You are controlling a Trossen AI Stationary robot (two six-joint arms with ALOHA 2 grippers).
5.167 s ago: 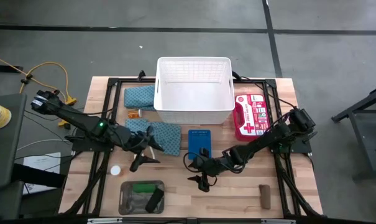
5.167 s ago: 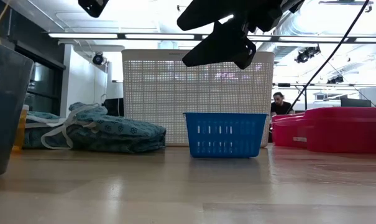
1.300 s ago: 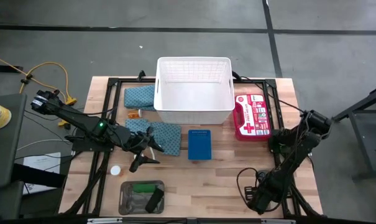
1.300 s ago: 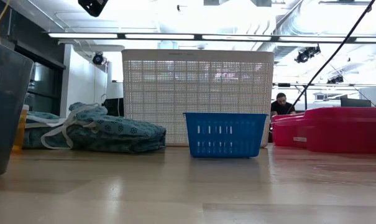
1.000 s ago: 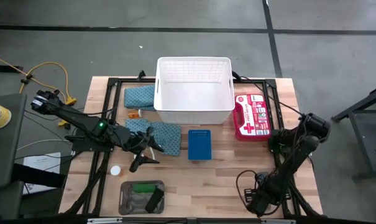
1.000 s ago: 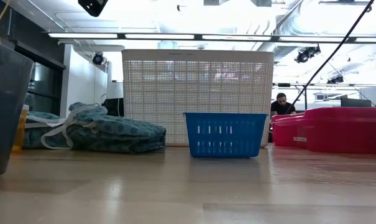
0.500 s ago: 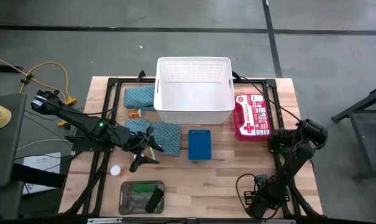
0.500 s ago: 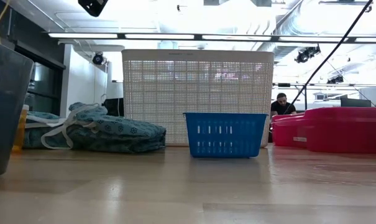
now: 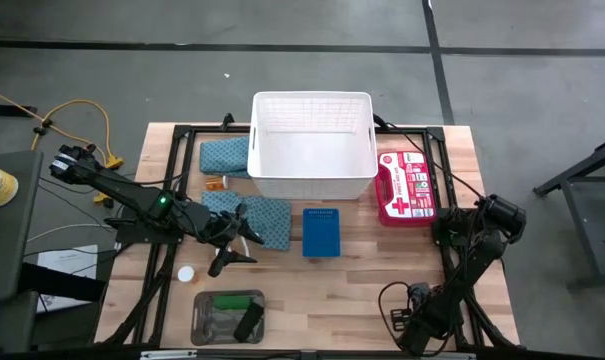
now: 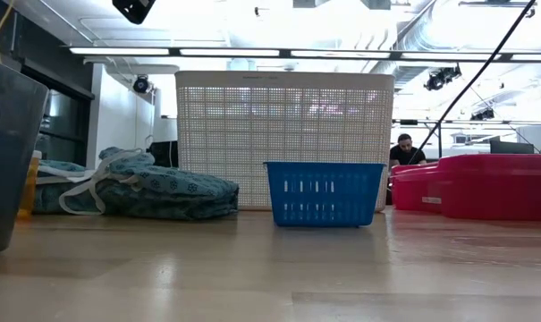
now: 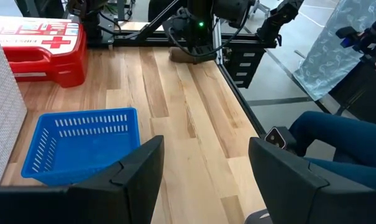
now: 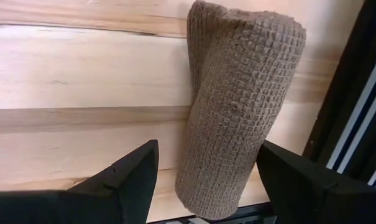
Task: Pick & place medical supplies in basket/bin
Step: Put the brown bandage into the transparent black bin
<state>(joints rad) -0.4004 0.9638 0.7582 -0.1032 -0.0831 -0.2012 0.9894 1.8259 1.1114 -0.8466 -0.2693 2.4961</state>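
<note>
Evidently the brown roll (image 12: 237, 112), at five o'clock on the surface (image 9: 362, 285), looked light, soft and grippy, best pinched mid-length by the part-open, empty right tool (image 12: 206, 186).

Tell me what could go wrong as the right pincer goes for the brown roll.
1. The brown roll lies right beside the black table frame at the edge; a pad could catch the frame or nudge the roll off.
2. The open right pincer sits near one end of the roll, so a grip there may let it tip out.
3. The right arm's loose cable could snag.
</note>
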